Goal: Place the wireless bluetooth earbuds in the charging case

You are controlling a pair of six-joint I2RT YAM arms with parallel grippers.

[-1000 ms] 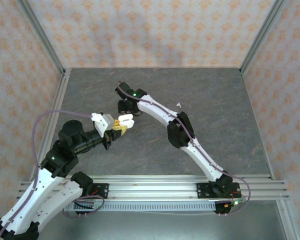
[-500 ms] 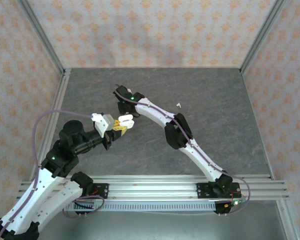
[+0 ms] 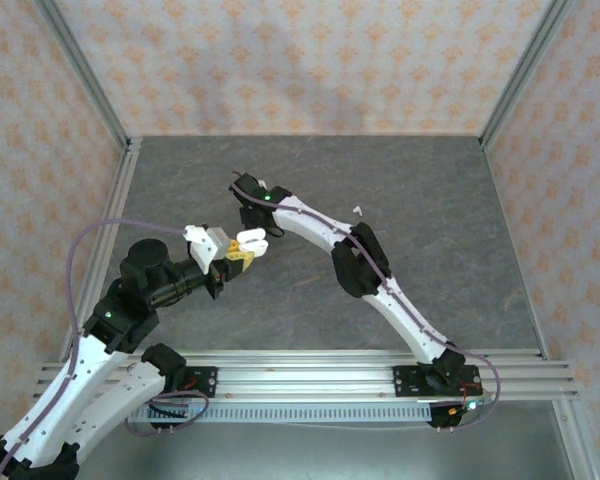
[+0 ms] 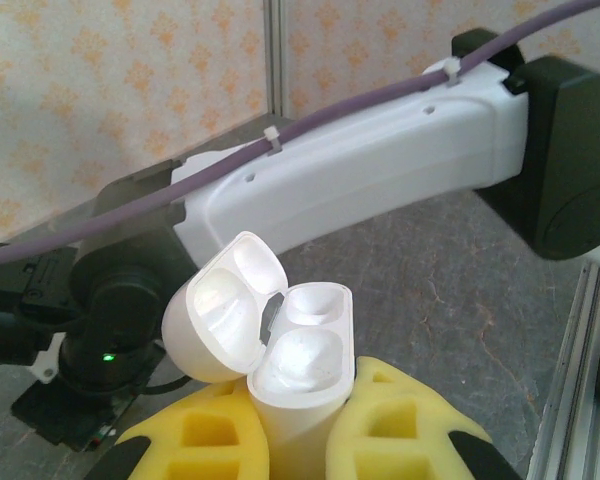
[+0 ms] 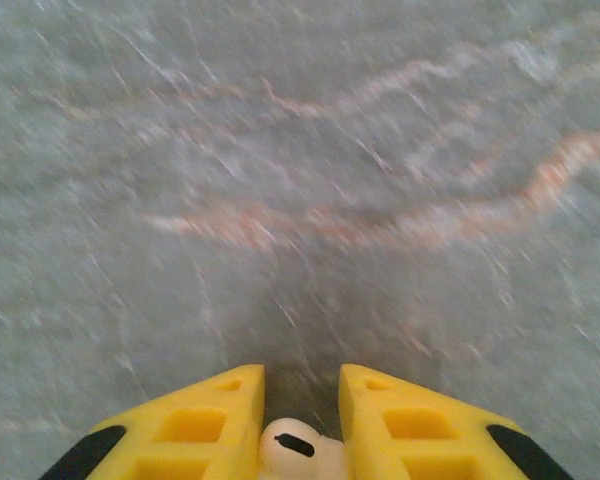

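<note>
Top external: right arm point(image 3: 310, 222) stretched toward case point(image 3: 252, 238).

Top cam: high behind the bases, looking down on the whole table point(image 3: 430, 200). Left wrist cam: close, roughly level over its fingers point(image 4: 400, 430) toward the right arm point(image 4: 360, 170), shared with top. Right wrist cam: pointing down, near the table.

Blurred tabletop point(image 5: 300, 150); white earbud point(image 5: 292, 448), perhaps, half cut off at the bottom edge.
</note>
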